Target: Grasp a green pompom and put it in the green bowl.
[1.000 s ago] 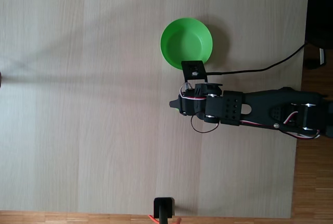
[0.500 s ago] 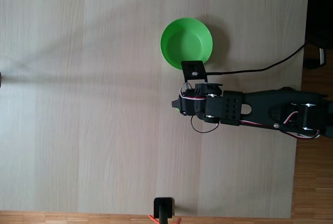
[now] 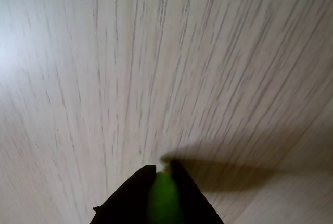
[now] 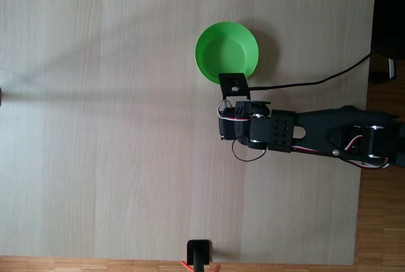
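As the wrist view shows it, the gripper (image 3: 162,171) comes in from the bottom edge with its two dark fingers (image 3: 130,193) clenched on the pompom (image 3: 163,199), a blurred bright-green blob squeezed between them. Only bare pale wood-grain table (image 3: 156,52) lies ahead, with the gripper's shadow stretching off to the right. The shadow starts right at the fingertips, so I judge the gripper is down at the table, though the blur makes that hard to be sure of. No bowl here.

In the fixed view, looking straight down, the arm (image 4: 316,136) reaches in from the right edge and the wrist end (image 4: 237,123) sits just below the bowl (image 4: 226,52) in the picture. A black bracket on the wrist overlaps the bowl's lower rim. The bowl looks empty. The arm's body hides the jaws and the pompom from this angle.

Progress, as I judge it: grasp done, pompom held, carry and drop left. The bowl is close by, so what remains is swinging the gripper over the bowl's opening and releasing. Risk looks small: a light fuzzy ball could cling to a finger on release.
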Motion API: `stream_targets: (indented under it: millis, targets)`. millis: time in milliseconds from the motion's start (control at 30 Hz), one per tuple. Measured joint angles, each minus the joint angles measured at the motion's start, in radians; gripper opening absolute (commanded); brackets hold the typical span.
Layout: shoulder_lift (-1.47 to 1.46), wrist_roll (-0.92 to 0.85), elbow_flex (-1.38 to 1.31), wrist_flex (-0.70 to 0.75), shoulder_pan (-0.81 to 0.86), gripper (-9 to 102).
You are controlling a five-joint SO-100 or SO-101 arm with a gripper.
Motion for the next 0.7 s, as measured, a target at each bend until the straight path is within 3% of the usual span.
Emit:
stream_targets:
  millis: [467,700]
  targets:
    - [0.268,-0.003,0.0,0.044,0.063,0]
    - [0.307,-0.003,-0.121,0.127,0.201,0]
